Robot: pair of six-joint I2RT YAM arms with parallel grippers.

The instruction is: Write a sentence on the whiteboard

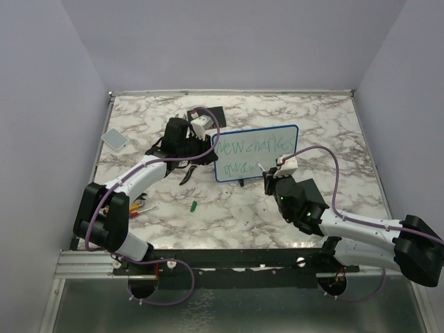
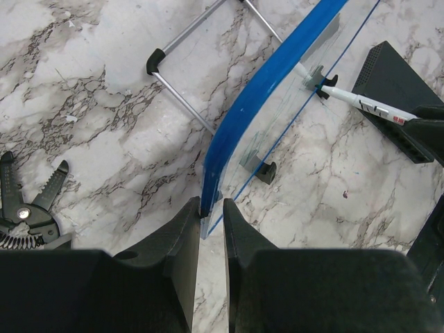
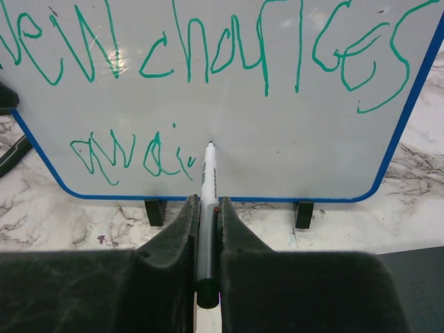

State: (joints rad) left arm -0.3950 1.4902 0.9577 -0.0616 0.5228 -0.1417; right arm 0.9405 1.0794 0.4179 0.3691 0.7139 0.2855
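Observation:
The whiteboard [image 1: 274, 163] stands upright at the table's middle, blue-rimmed, on little black feet. The sentence [image 1: 252, 146] is green, in two lines: "new charges" above a shorter scrawl. My left gripper [image 1: 209, 143] is shut on the board's left blue rim [image 2: 277, 76], pinching its edge between the fingers [image 2: 182, 236]. My right gripper [image 1: 268, 173] is shut on a white marker [image 3: 207, 194]. The marker's tip is at the board's face [image 3: 298, 139], just right of the second line. The sentence [image 3: 208, 48] fills the right wrist view. The marker [image 2: 368, 105] also shows in the left wrist view.
Black pliers [image 1: 187, 175] lie left of the board, also in the left wrist view [image 2: 28, 215]. A green marker cap [image 1: 195, 205] lies in front. A grey pad [image 1: 115, 139] lies at far left. A black box [image 1: 214, 114] sits behind the board. Small tools [image 1: 139, 207] lie by the left arm.

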